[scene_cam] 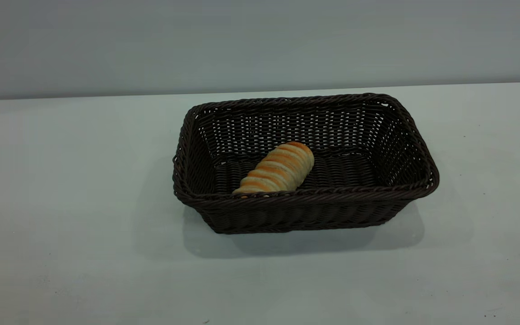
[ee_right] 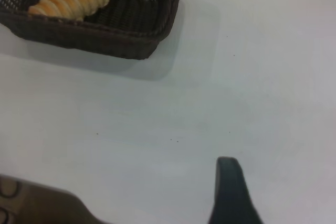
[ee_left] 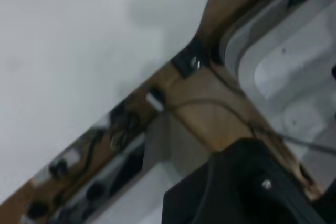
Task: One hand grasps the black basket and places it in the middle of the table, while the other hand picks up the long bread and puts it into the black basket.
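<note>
I count one black basket (scene_cam: pixel 305 212) on the table (scene_cam: pixel 70 225), standing about midway between its left and right edges. One long bread (scene_cam: pixel 276 170) lies inside it, and I see no second loaf. Of my right gripper (ee_right: pixel 231 192) I can count a single dark fingertip over bare tabletop. There is one table, bearing a few tiny dark specks.

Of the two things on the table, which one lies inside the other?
The long bread lies inside the black basket. It is the small golden ridged loaf on the woven floor; the basket is the big dark wicker container standing on the table.
</note>
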Robot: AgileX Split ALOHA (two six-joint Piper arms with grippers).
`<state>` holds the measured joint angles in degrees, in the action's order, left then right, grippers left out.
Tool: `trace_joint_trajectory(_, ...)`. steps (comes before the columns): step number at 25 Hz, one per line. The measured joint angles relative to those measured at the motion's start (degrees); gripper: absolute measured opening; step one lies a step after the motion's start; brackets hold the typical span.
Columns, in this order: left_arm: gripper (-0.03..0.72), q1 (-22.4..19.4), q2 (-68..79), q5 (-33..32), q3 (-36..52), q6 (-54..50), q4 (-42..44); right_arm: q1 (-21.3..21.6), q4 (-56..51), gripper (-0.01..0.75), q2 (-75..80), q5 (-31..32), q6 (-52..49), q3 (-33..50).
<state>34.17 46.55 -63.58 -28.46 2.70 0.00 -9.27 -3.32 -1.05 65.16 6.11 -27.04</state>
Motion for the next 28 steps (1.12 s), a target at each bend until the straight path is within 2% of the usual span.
trace_joint_trajectory(14, 0.593, 0.0, -34.6, 0.0, 0.6, -1.0, 0.0, 0.0, 0.0, 0.5, -0.1, 0.0, 0.0, 0.0)
trace_joint_trajectory(22, 0.593, -0.4, -47.0, -0.8, 0.6, -1.0, 0.0, 1.0, -0.1, 0.5, -0.1, 0.0, 0.0, 0.0)
trace_joint_trajectory(24, 0.593, -3.7, -47.7, -1.0, 0.6, -1.0, 0.0, 2.5, -0.1, 0.5, -0.1, 0.0, 0.0, 0.0)
trace_joint_trajectory(28, 0.593, -18.1, -47.9, -1.1, 0.6, -1.0, 0.0, 3.8, -0.1, 0.5, -0.1, 0.0, 0.0, 0.0)
